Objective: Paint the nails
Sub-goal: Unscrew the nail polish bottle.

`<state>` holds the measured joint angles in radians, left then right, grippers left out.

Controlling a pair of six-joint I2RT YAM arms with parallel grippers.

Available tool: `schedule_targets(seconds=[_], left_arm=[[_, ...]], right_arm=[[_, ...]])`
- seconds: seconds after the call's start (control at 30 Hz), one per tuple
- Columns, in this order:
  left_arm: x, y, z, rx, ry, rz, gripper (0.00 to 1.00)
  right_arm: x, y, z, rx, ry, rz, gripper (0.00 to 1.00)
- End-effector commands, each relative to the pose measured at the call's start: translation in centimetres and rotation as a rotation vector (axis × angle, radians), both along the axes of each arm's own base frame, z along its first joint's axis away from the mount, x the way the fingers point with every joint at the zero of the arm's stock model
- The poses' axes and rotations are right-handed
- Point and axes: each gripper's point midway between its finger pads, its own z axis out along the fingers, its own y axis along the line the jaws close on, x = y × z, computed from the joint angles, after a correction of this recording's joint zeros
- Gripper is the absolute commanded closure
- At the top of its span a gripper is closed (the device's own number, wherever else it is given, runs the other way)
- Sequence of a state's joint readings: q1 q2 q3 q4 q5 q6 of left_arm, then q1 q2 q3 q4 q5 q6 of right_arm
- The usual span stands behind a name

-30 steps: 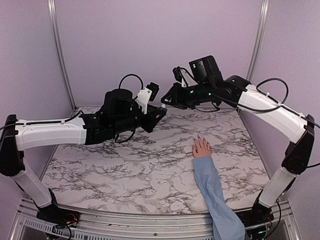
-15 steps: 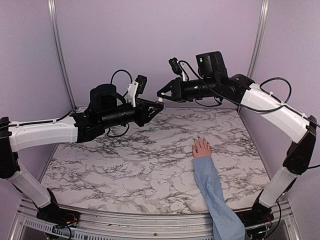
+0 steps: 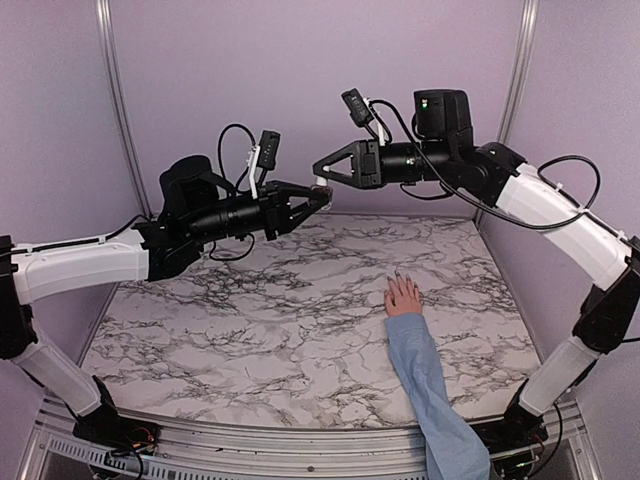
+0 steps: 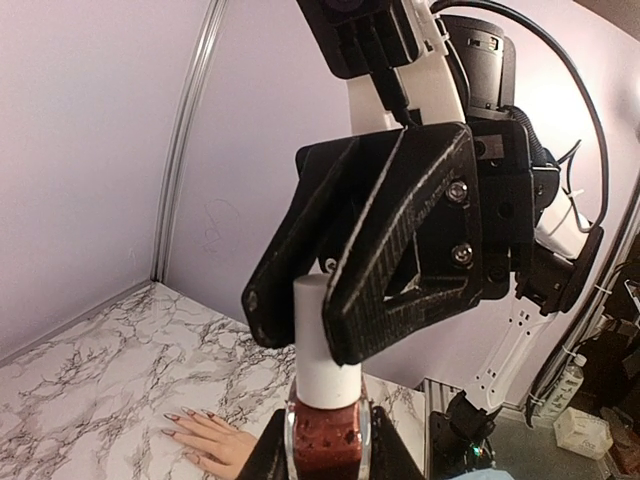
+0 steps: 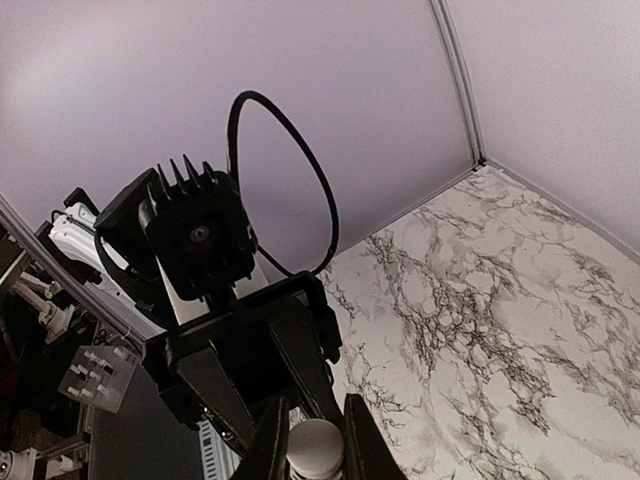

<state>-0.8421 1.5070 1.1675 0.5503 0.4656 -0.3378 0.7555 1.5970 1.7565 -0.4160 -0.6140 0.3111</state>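
Only left wrist view clearly shows dark-red bottle — left tool gripping.

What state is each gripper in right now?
Left gripper: shut on the polish bottle.
Right gripper: shut on the bottle's white cap.

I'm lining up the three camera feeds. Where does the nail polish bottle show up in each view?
Top external: upper centre, polish bottle barely visible where left gripper and right gripper meet.
Left wrist: bottom centre, dark red, white cap above.
Right wrist: only the cap, bottom centre.
Shared landmark: marble tabletop.
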Motion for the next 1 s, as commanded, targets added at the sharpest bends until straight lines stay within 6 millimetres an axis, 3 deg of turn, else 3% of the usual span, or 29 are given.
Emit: schedule_targets(seconds=[0.0,0.1,0.2,0.63,0.8,0.97], left_arm=[[-3.7,-0.6,4.5,-0.105,-0.153,-0.121,1.00],[-3.5,-0.3,4.3,-0.098,-0.168,-0.101,1.00],[-3.5,-0.1,3.7,-0.088,-0.167,-0.110,1.00],[-3.7,0.4,3.5,-0.089,-0.159,-0.134,1.00],[-3.7,0.9,3.6,-0.096,-0.155,-0.143,1.00],[-3.6,0.9,3.4,-0.098,-0.151,-0.158,1.00]], right_arm=[[-4.7,2.3,2.2,0.079,-0.009,0.227,0.91],[-4.4,2.0,2.8,0.083,-0.018,0.200,0.66],[-4.3,1.7,3.2,0.085,-0.023,0.180,0.56],[-4.8,1.0,2.7,0.053,-0.020,0.187,0.62],[-4.5,0.1,2.3,0.033,-0.019,0.161,0.68],[-4.1,0.1,2.2,0.028,-0.020,0.152,0.80]])
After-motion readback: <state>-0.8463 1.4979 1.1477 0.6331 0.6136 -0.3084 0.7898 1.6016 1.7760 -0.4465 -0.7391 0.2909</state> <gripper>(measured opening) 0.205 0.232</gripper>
